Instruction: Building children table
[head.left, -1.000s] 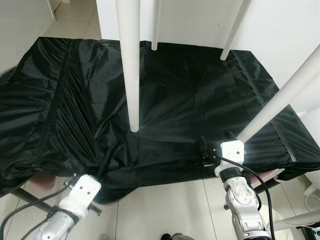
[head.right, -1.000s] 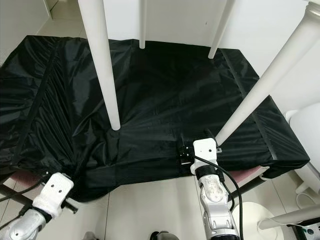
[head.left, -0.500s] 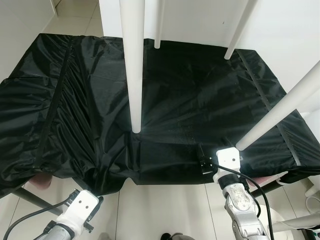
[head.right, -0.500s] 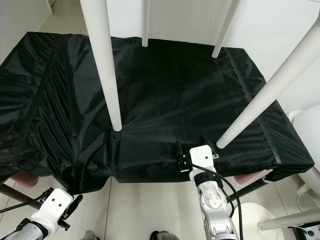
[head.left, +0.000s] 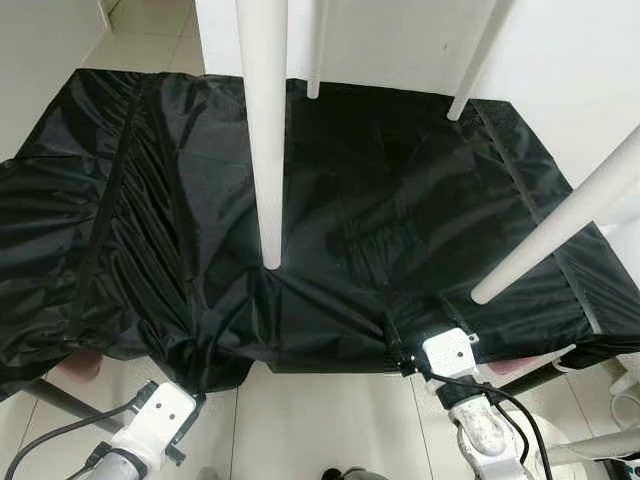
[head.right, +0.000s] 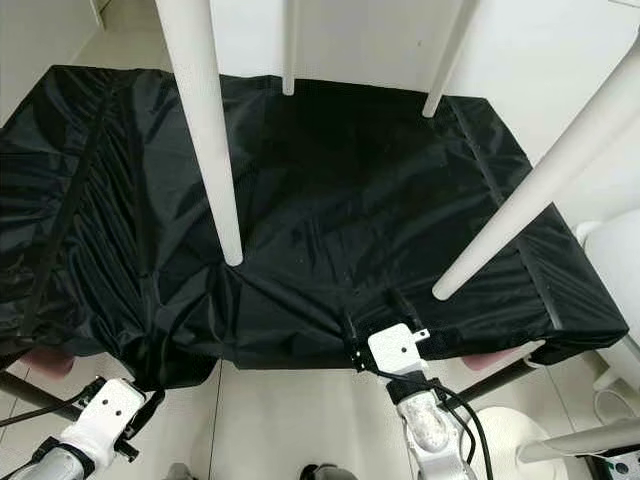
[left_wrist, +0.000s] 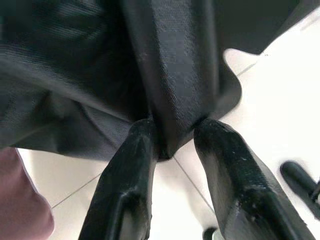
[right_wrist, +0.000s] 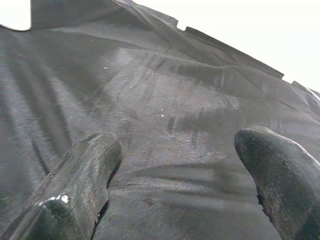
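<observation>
Two grippers sat at the black cover's (head.left: 380, 190) near edge under the upturned table's white legs (head.left: 265, 140): left gripper (left_wrist: 172, 150) pinched its hanging hem, right gripper (right_wrist: 175, 165) spread wide over fabric, likely to tug it flat

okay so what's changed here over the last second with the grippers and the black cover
Both arms drew back toward the robot. The right gripper, open, retreated to the black cover's near edge. The left gripper dropped below that edge, pinching a hanging fold. The white table legs stayed put.
</observation>
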